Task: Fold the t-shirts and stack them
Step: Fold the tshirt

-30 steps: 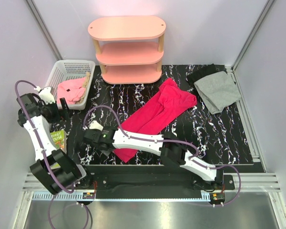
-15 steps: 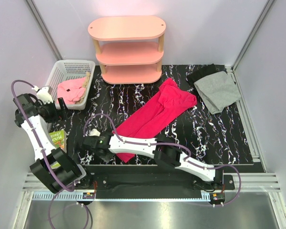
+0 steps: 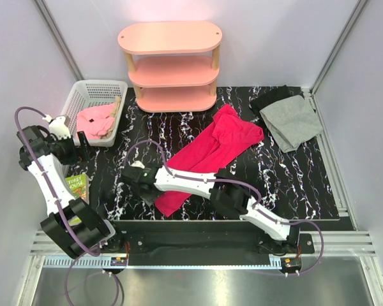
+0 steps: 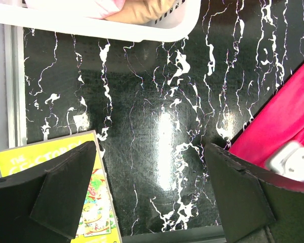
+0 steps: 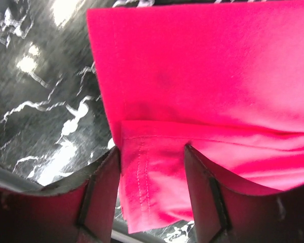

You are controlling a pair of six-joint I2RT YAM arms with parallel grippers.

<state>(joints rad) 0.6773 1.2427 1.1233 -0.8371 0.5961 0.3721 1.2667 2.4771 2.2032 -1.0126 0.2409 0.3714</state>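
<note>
Top external, HOUSE book (image 3: 77, 186), left tool (image 4: 149, 154) wide, right tool (image 5: 152, 152) half-open over red t-shirt (image 3: 210, 150)

We record:
- red t-shirt (image 3: 210, 153): bright crimson, plain
- grey t-shirt (image 3: 292, 121): light, plain
- black cloth (image 3: 268, 99)
- surface (image 3: 287, 172): black with white marble veining
- shelf (image 3: 171, 64): salmon pink
- basket (image 3: 96, 89): white
- pink cloth (image 3: 96, 120)
- book (image 3: 78, 185): yellow cover, multicoloured print

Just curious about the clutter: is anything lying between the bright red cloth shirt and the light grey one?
No. The top external view shows only a narrow strip of bare black marbled tabletop between the crimson t-shirt and the grey t-shirt.
</note>
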